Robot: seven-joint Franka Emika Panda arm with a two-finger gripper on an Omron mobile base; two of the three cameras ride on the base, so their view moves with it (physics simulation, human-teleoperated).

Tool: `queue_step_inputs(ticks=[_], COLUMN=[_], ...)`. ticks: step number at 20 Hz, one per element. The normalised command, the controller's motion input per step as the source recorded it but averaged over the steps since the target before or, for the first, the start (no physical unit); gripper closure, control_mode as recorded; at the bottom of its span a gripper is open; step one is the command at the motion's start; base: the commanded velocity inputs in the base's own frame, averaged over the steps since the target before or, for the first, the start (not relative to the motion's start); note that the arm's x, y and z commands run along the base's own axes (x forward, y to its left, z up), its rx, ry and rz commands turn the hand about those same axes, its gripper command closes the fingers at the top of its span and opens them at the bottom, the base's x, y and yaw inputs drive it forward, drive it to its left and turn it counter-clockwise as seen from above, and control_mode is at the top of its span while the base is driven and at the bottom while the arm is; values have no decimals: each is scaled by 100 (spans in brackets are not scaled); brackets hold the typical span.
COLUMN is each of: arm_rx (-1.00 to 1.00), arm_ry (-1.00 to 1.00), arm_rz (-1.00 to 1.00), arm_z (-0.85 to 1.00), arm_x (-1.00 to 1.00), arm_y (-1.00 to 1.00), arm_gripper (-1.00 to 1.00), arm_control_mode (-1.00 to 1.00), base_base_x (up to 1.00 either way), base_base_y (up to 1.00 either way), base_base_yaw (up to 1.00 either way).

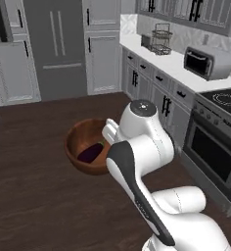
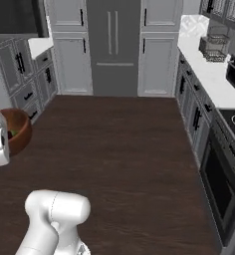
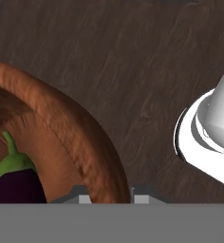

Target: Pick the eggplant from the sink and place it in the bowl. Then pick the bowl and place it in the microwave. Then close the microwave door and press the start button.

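The round, glossy reddish-brown wooden bowl (image 1: 83,145) hangs in the air above the dark wood-plank floor (image 1: 34,196), carried at the end of the white arm. Inside the bowl lies the small, dark purple eggplant (image 1: 90,153) with its green stem cap. In the hand view the gripper (image 3: 113,195) stands at the bowl's rim, one dark fingertip (image 3: 81,196) on the inner side of the wall and the other outside it, clamped narrow on the wood. The bowl is well apart from the grey toaster oven (image 1: 207,62) on the white counter.

The eggplant (image 1: 90,152) lies in the bowl (image 1: 77,138), beside the white arm (image 1: 137,142).
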Motion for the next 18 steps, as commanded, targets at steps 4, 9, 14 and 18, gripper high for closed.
queue_step_inputs(ticks=[4,9,14,18], arm_rx=[0,0,0,0], arm_ry=[0,0,0,0], arm_rz=[0,0,0,0], arm_z=[0,0,0,0], arm_x=[0,0,0,0], arm_y=[0,0,0,0], arm_gripper=[100,100,100,100], arm_control_mode=[100,100,100,100], base_base_x=[100,100,100,100], base_base_y=[-57,-65,-57,-61], base_base_yaw=[43,36,29,24])
